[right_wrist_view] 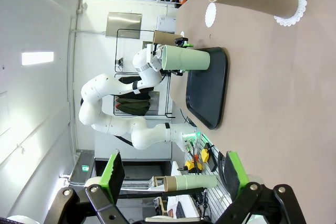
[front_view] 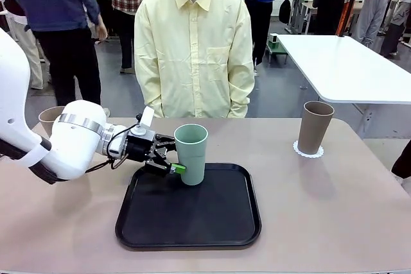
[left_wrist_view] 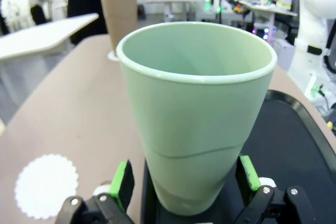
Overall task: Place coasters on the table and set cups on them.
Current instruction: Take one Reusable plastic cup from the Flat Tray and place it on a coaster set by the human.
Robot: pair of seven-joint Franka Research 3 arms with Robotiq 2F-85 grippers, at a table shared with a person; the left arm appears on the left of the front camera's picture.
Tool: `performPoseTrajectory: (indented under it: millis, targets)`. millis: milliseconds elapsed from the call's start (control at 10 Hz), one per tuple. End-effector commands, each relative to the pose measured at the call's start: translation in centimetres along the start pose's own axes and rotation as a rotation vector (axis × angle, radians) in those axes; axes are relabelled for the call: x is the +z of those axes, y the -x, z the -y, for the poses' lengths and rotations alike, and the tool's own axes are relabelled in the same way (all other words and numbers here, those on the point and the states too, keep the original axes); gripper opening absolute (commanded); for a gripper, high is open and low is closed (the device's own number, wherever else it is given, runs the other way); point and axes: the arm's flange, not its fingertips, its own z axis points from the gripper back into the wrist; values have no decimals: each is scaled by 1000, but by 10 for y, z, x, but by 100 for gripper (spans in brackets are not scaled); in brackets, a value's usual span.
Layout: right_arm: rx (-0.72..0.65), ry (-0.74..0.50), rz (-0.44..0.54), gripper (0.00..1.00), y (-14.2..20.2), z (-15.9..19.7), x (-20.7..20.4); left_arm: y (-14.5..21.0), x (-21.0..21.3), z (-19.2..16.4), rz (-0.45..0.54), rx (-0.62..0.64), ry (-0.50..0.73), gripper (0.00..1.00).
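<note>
Now our left claw (front_view: 168, 158) is spread around the mint-green cup (front_view: 191, 153) standing on the black tray (front_view: 192, 232); we should pinch low and squarely, then lift it toward the bare coaster (left_wrist_view: 46, 185).

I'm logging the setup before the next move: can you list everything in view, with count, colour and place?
green cup: one, mint, on the tray's far edge.
brown cups: two, taupe; one on a coaster at right, one behind the left arm.
coasters: two seen, white; one under the right cup, one bare.
tray: one, black, centre.
table: beige-pink.
person: yellow shirt, far side.
left gripper: open around the green cup.
right gripper: open, empty.
</note>
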Motion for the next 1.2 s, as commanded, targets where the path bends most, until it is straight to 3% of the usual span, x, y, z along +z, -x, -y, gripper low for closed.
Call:
performPoseTrajectory:
  millis: [0,400,500,600,700,1000,1100]
  targets:
    - [-2,3,-4,100,1,0,1,1,-14,-4,15,-17,-8,100]
    - [-2,3,-4,100,1,0,1,-2,-28,1,18,-31,20,100]
    - [-2,3,-4,100,1,0,1,-2,-29,2,40,-51,29,57]
    - [-2,3,-4,100,1,0,1,-3,-28,1,41,-48,33,48]
    - [-2,3,-4,100,1,0,1,-3,-27,2,48,-45,34,3]
    - [-2,3,-4,100,1,0,1,-7,-23,2,32,-51,49,0]
    - [-2,3,-4,100,1,0,1,-11,-21,1,26,-38,55,29]
